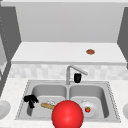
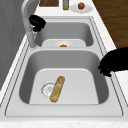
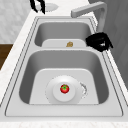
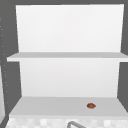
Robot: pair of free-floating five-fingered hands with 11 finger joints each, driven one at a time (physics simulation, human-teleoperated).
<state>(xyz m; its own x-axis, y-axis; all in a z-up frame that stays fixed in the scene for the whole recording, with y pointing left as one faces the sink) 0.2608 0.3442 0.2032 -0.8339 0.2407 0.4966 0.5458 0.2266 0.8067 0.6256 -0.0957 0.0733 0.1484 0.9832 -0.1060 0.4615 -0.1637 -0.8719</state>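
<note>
Heads up: the bread loaf (image 2: 57,89) lies flat in the left basin (image 2: 27,75) right by the drain (image 2: 46,89), untouched. Your left hand (image 1: 31,100) hovers at that basin's rim, fingers loose and holding nothing, and your right hand (image 1: 77,78) hangs curled and empty under the faucet (image 1: 68,73) spout, so nothing's grabbed yet.

- Big red ball (image 1: 67,114) sits dead centre at the bottom of the front view, glossy and round.
- Lower middle of the right side view: a white plate (image 3: 53,86) lies flat in the sink's (image 3: 27,75) near basin, a small tomato (image 3: 64,88) right on its middle.
- Up on the shelf (image 1: 50,53), right of centre, one small brown item (image 1: 90,51) lies alone.
- Top of the left side view: a bottle (image 2: 65,4), and just right of it a saucer (image 2: 88,9) carrying a reddish fruit (image 2: 81,5).
</note>
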